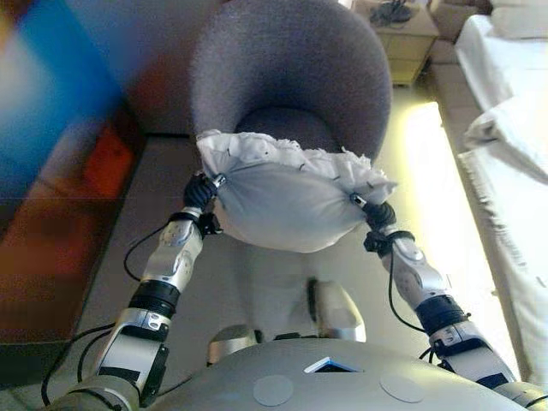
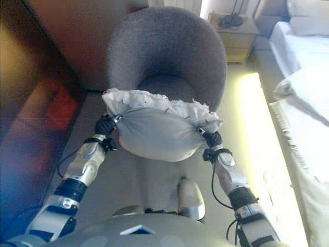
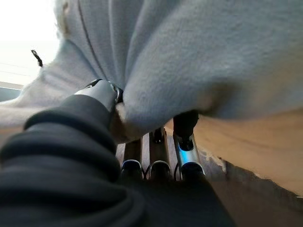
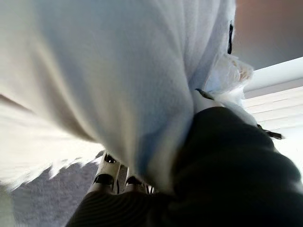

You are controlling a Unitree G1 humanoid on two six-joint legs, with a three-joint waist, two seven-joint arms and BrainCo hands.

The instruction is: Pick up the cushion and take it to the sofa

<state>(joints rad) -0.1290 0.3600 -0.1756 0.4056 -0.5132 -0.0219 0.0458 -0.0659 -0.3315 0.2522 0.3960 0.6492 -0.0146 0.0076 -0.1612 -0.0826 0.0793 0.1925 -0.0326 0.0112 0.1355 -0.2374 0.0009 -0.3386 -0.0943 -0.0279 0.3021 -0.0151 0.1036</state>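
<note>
A pale grey cushion (image 1: 287, 205) with a frilled white top edge hangs in the air between my two hands, just in front of the seat of a round grey armchair-style sofa (image 1: 291, 68). My left hand (image 1: 202, 193) grips the cushion's left corner. In the left wrist view its thumb (image 3: 100, 92) and fingers (image 3: 184, 146) pinch the fabric (image 3: 213, 56). My right hand (image 1: 378, 214) grips the right corner. In the right wrist view the cushion (image 4: 94, 71) covers most of its fingers (image 4: 108, 176).
A low wooden bedside cabinet (image 1: 409, 34) stands behind the sofa to the right. A white bed (image 1: 514, 137) runs along the right side. Dark furniture (image 1: 60, 197) lines the left. The pale floor (image 1: 428, 171) runs between the sofa and the bed.
</note>
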